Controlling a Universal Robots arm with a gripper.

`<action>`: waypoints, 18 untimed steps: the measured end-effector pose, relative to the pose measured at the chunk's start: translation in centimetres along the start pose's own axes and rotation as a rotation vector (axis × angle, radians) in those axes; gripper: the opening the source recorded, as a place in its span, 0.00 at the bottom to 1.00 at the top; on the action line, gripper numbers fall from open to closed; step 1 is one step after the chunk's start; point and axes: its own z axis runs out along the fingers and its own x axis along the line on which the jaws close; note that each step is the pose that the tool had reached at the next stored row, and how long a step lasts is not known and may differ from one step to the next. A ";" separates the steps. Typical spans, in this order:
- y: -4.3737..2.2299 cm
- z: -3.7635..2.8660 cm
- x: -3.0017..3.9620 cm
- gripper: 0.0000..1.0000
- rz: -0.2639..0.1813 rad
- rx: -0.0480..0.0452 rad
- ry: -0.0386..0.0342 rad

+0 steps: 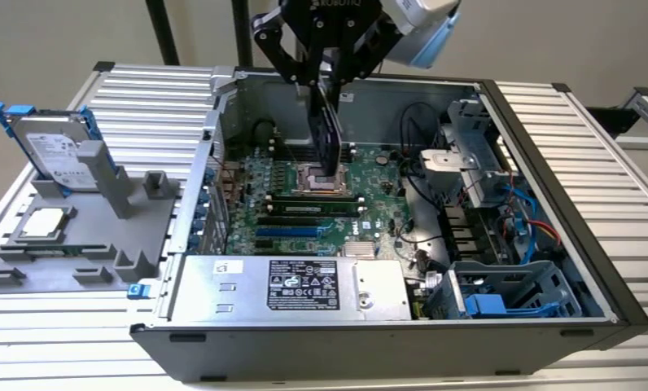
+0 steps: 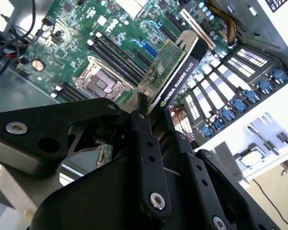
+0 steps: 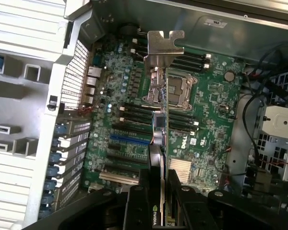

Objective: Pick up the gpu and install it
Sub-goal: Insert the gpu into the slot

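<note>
Half the job looks done to us: the gripper (image 1: 326,81) is clamped tight on the gpu (image 1: 327,134), which hangs edge-down over the motherboard (image 1: 302,213) by the CPU socket (image 1: 330,181), not seated in any slot yet. The second wrist view gives us its green face and black shroud; the first wrist view shows the silver bracket (image 3: 164,45) end-on instead.

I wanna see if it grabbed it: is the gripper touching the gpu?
Touching. In the second wrist view the gripper clamps the gpu between its jaws.
</note>
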 end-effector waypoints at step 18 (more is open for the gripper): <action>-0.05 0.00 -0.25 0.00 -0.062 -0.0009 0.0028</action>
